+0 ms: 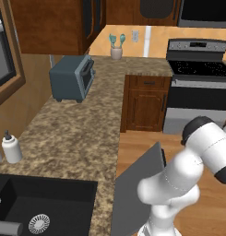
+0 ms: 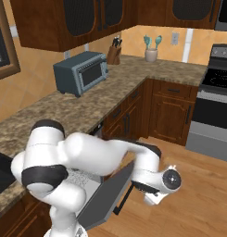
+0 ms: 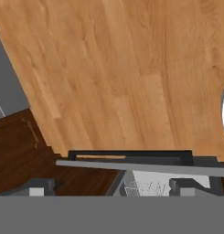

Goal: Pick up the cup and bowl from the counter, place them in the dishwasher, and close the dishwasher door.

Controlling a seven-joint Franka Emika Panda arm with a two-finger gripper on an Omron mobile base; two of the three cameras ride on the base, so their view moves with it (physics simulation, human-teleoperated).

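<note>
My jaws (image 3: 109,186) sit low by the door (image 2: 105,194), and from the hand view I see only 2 grey stubs at the bottom edge, apart from each other with nothing between them, so I read them as parted and empty, though the tips themselves are cut off. Just ahead of them runs the door's top edge (image 3: 131,163) with its dark handle strip, and behind it a patch of wire rack (image 3: 147,185). Beyond that is wooden floor (image 3: 122,68). In the right base view the arm bends down so the hand is beside the half-raised door, which leans at a slant out from the dishwasher (image 2: 82,178) under the desk (image 2: 87,104). I see no cup and no bowl on the desk in either base view, so I judge both are already loaded and I am on the last step, closing up. Next I need to get the hand against the door's outer face or edge and push it up and in until it stands flush with the cabinets (image 2: 126,118).
</note>
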